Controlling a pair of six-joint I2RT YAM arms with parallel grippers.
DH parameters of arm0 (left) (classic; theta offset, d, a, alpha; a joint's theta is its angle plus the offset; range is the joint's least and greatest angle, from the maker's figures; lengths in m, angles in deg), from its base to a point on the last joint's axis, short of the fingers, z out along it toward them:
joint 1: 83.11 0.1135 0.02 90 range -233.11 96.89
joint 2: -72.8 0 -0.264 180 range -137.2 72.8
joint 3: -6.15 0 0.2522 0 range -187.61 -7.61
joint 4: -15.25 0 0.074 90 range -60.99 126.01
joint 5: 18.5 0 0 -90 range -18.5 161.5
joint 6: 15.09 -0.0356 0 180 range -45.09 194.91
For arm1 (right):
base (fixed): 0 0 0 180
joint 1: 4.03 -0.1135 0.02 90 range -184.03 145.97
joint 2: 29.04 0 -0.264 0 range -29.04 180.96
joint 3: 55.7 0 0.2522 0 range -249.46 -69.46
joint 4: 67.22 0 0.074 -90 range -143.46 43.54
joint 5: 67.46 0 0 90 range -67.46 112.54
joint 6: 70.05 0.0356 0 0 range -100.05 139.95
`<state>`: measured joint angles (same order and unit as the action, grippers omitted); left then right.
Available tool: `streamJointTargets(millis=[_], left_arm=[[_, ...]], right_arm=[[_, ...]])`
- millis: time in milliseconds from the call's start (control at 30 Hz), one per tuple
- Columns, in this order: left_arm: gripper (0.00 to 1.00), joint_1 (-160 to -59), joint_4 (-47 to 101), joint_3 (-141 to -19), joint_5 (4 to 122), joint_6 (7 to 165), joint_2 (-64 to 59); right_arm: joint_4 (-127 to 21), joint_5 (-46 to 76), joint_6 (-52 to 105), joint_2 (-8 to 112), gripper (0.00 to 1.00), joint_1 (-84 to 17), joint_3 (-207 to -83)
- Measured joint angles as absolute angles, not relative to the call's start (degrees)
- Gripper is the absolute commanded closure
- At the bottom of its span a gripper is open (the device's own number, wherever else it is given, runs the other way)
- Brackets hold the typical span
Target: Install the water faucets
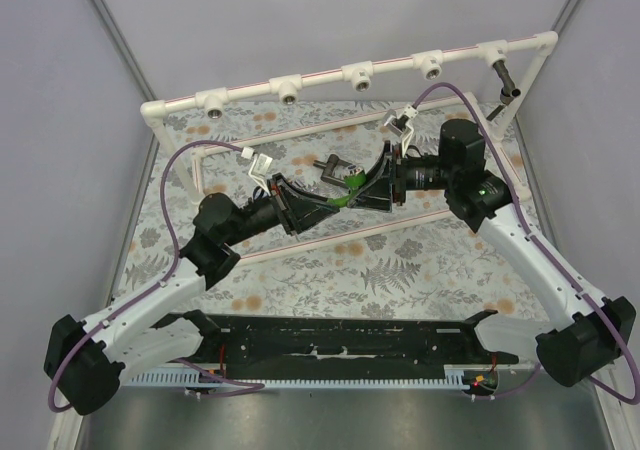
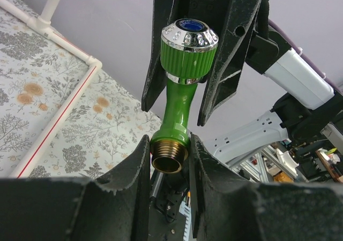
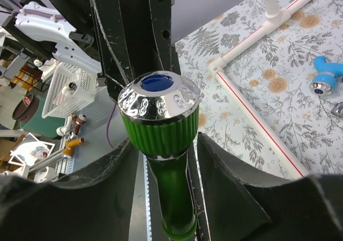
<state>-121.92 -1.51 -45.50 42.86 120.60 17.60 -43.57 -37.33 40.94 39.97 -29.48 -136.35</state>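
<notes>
The bright green faucet (image 1: 349, 187) hangs in mid-air between both grippers above the floral mat. My left gripper (image 2: 170, 158) is shut on its brass threaded end (image 2: 170, 162). My right gripper (image 3: 166, 144) is open round its green body just below the ribbed knob (image 3: 159, 131), with gaps at the body's sides. In the top view the left gripper (image 1: 330, 205) and right gripper (image 1: 368, 188) meet tip to tip. A light blue faucet (image 3: 326, 73) and the edge of a silver one (image 3: 337, 109) lie on the mat. A dark faucet (image 1: 332, 167) lies behind the grippers.
A white pipe rail (image 1: 320, 77) with several open threaded fittings (image 1: 358, 77) runs across the back. A dark piece (image 1: 506, 80) hangs from its right end. A lower white pipe frame (image 1: 300, 135) lies on the floral mat (image 1: 380, 270). A black rack (image 1: 340, 345) lies along the near edge.
</notes>
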Motion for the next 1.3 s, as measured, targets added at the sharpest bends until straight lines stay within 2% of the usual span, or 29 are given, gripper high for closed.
streamJointTargets(millis=[67, 133, 167, 233, 267, 333, 367, 433, 467, 567, 800, 967, 1100, 1200, 1300], left_arm=[[0.98, -121.9, -1.6, -45.5, 42.9, 120.6, 17.6], [0.98, -121.9, -1.6, -45.5, 42.9, 120.6, 17.6], [0.98, -121.9, -1.6, -45.5, 42.9, 120.7, 17.6], [0.98, -121.8, -1.8, -45.5, 42.9, 121.1, 17.6], [0.98, -121.7, -1.9, -45.5, 43.0, 121.1, 17.6], [0.97, -121.7, -1.4, -45.6, 43.3, 121.1, 17.6], [0.89, -121.7, -0.3, -45.9, 43.7, 120.9, 17.7], [0.6, -121.8, 4.2, -47.5, 45.2, 119.8, 17.7], [0.5, -121.8, 6.8, -48.4, 46.0, 118.9, 17.7], [0.29, -122.4, 19.4, -54.4, 51.4, 114.5, 17.7], [0.19, -121.8, 49.5, -81.4, 71.5, 105.8, 12.2], [0.08, -121.7, 72.4, -110.9, 84.1, 98.4, -1.2], [0.0, -121.4, 83.2, -131.1, 89.8, 90.9, -12.0], [0.0, -120.4, 87.7, -140.0, 91.2, 84.5, -17.2], [0.0, -119.1, 89.4, -142.7, 90.7, 78.0, -19.7]], right_arm=[[-43.6, -37.3, 41.0, 40.0, 0.55, -29.5, -136.4], [-43.7, -37.2, 41.2, 40.0, 0.66, -29.5, -136.4], [-43.7, -37.2, 41.2, 40.0, 0.73, -29.5, -136.4], [-44.0, -37.4, 41.1, 40.0, 0.95, -29.5, -136.4], [-44.0, -37.4, 41.2, 40.0, 1.0, -29.5, -136.4], [-43.6, -37.1, 40.6, 40.0, 1.0, -29.5, -136.4], [-43.1, -36.7, 40.1, 40.0, 1.0, -29.5, -136.4], [-41.6, -34.6, 38.8, 39.8, 1.0, -29.5, -136.4], [-40.7, -33.0, 37.9, 39.6, 1.0, -29.5, -136.4], [-37.9, -27.7, 34.8, 38.4, 1.0, -29.9, -136.3], [-32.6, -6.1, 30.6, 33.5, 1.0, -28.5, -134.4], [-34.1, 10.2, 24.8, 26.9, 1.0, -28.4, -130.3], [-38.5, 19.0, 16.6, 25.9, 1.0, -28.4, -129.0], [-43.9, 24.0, 7.8, 25.4, 1.0, -28.4, -125.9], [-52.5, 27.5, -1.8, 24.6, 1.0, -28.4, -120.1]])
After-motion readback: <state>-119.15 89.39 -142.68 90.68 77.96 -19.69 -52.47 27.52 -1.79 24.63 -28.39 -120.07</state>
